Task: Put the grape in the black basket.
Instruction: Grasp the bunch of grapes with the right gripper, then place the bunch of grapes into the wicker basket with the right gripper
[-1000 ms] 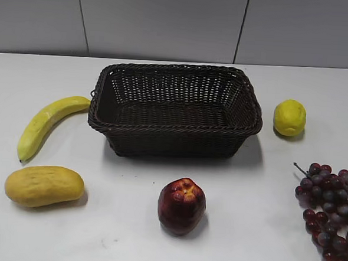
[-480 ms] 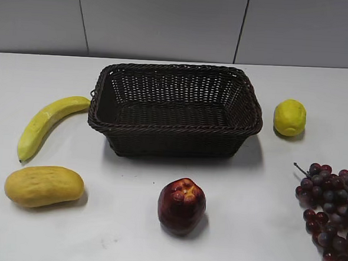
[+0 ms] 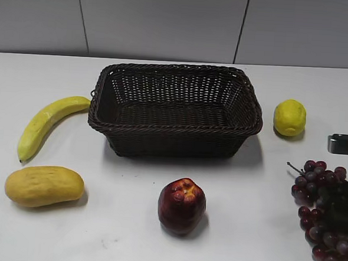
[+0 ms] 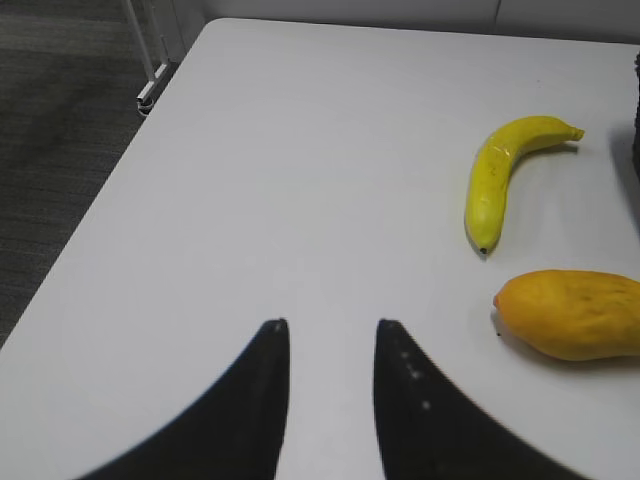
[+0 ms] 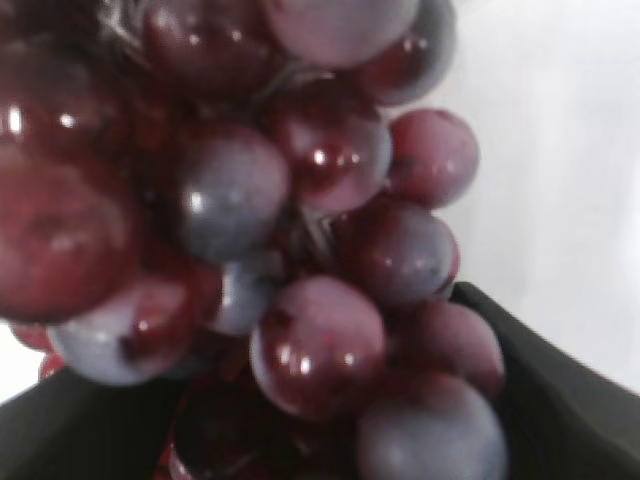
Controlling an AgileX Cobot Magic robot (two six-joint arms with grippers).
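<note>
Right hand (image 3: pixel 342 206) grips the grape (image 3: pixel 320 204); lemon (image 3: pixel 289 117) lies between it and the black basket (image 3: pixel 174 130).

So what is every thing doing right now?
Grapes: on the table, right gripper around them.
Basket: upright, empty.
Apple: upright.
Banana: lying flat.
Mango: lying flat.
Lemon: beside the basket.
Left gripper: open, holding nothing.

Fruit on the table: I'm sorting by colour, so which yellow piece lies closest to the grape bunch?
The lemon, round, right of the black basket, just above the grape; banana and mango lie far left.
</note>
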